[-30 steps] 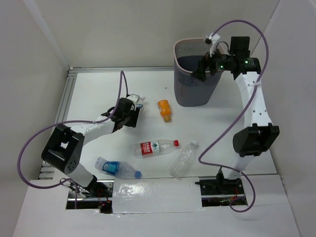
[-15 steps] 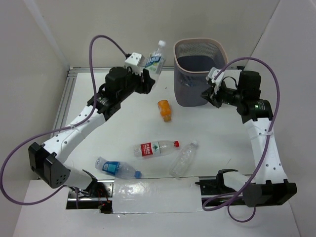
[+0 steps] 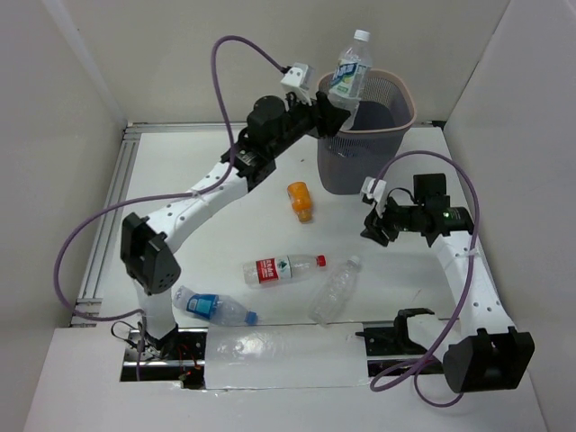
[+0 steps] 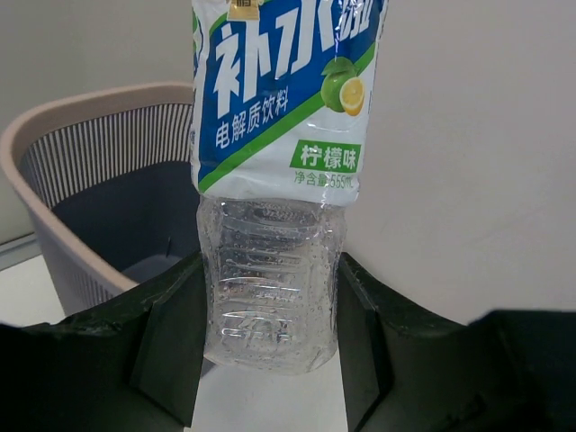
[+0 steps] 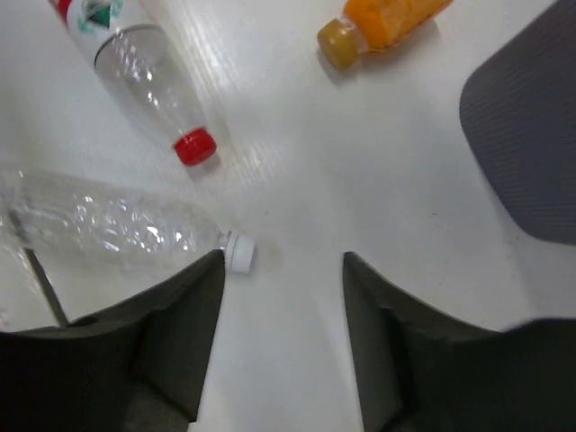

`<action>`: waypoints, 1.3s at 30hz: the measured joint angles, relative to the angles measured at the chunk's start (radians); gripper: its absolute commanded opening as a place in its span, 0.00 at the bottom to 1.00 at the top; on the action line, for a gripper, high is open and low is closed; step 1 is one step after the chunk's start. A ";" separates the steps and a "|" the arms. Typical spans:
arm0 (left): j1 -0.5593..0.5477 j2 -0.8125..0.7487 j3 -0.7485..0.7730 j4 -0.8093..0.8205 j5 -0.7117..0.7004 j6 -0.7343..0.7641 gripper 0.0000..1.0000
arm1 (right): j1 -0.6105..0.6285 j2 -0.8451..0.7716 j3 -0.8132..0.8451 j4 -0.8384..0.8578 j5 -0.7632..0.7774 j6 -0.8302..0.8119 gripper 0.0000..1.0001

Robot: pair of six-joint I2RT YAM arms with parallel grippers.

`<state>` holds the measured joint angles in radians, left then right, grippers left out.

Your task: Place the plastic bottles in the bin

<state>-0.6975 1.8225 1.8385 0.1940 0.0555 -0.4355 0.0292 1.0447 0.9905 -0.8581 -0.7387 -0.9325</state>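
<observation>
While four plastic bottles lie scattered on the white table (image 3: 171,162), the tall grey-purple mesh bin (image 3: 353,171) stands upright at the far side, right of centre, its pale pinkish rim uppermost. The left arm (image 3: 198,198) stretches diagonally across the table toward it. The left gripper (image 3: 331,108) is clamped on the lower body of a lemon-label bottle (image 3: 347,74). That bottle is held upright, white cap up, raised beside the left edge of the bin's mouth. Whether it is already over the opening cannot be told.

The right arm (image 3: 468,270) bends low in front of the bin. The right gripper (image 3: 373,227) points down at the table, its fingers apart and nothing between them; its wrist view shows only bare table in the gap.

In the front half of the table lies a red-label bottle (image 3: 283,268) on its side, red cap pointing right. Just to its right is a clear bottle (image 3: 335,290) with no visible label, lying at a slant with its white cap toward the far side. A blue-label bottle (image 3: 214,307) lies on its side near the left arm's base. The smallest, a stubby orange bottle (image 3: 301,200), lies just beside the foot of the bin on its left, apart from the others.
</observation>
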 measured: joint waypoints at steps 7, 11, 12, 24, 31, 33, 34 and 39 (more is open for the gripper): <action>-0.063 0.260 0.240 0.014 -0.184 -0.007 0.72 | 0.027 -0.045 -0.135 -0.011 0.020 -0.095 0.93; -0.087 0.351 0.357 -0.006 -0.280 0.021 0.97 | 0.027 -0.078 -0.188 -0.013 0.025 -0.142 1.00; -0.091 0.364 0.383 -0.021 -0.298 0.024 1.00 | 0.027 -0.093 -0.201 -0.014 0.024 -0.154 1.00; -0.102 0.055 0.133 -0.194 -0.404 0.145 1.00 | 0.063 -0.164 -0.357 -0.062 -0.041 -0.676 1.00; -0.107 -0.574 -0.470 -0.402 -0.462 0.108 1.00 | 0.187 0.024 -0.357 -0.071 -0.054 -0.884 1.00; -0.109 -0.678 -0.573 -0.512 -0.479 0.029 1.00 | 0.239 0.049 -0.356 -0.060 -0.039 -0.903 1.00; -0.112 -0.713 -0.611 -0.584 -0.488 -0.021 1.00 | 0.269 0.063 -0.356 -0.056 -0.028 -0.912 1.00; -0.138 -0.783 -0.766 -0.940 -0.506 -0.395 1.00 | 0.399 0.161 -0.356 -0.023 0.032 -0.933 0.87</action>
<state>-0.8360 1.0397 1.0725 -0.7460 -0.4503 -0.8307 0.4286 1.2057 0.6346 -0.8810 -0.7071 -1.8656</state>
